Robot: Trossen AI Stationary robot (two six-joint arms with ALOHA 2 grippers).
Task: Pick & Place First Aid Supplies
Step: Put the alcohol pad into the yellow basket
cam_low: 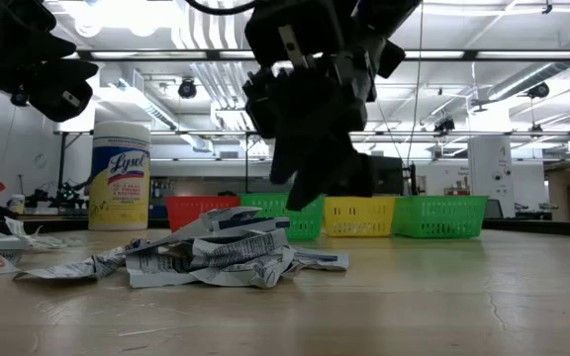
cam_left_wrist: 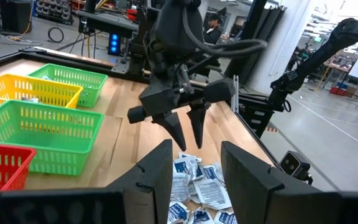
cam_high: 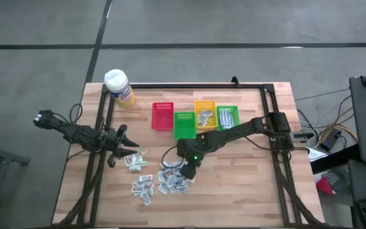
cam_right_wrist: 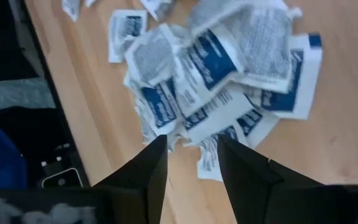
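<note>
The first aid supplies are small white packets with blue print. They lie flat on the wooden table in a loose heap [cam_high: 172, 181], with smaller clusters [cam_high: 135, 163] to its left [cam_high: 142, 187] and near my left gripper. My right gripper [cam_right_wrist: 191, 152] is open and slants down just above the heap's edge [cam_right_wrist: 210, 93], touching nothing. The low view shows its fingertips [cam_low: 310, 193] clear above the heap [cam_low: 216, 255]. My left gripper [cam_left_wrist: 194, 165] waits open at the table's left [cam_high: 122, 151], pointing almost level toward the heap [cam_left_wrist: 197, 180].
At the far side stands a row of small bins: red [cam_high: 162, 116], green [cam_high: 184, 125], yellow [cam_high: 205, 113] and green [cam_high: 227, 116]; the last two hold a few packets. A yellow wipes bottle with a white cap [cam_high: 119, 87] stands at the far left corner. Bare wood lies right of the heap.
</note>
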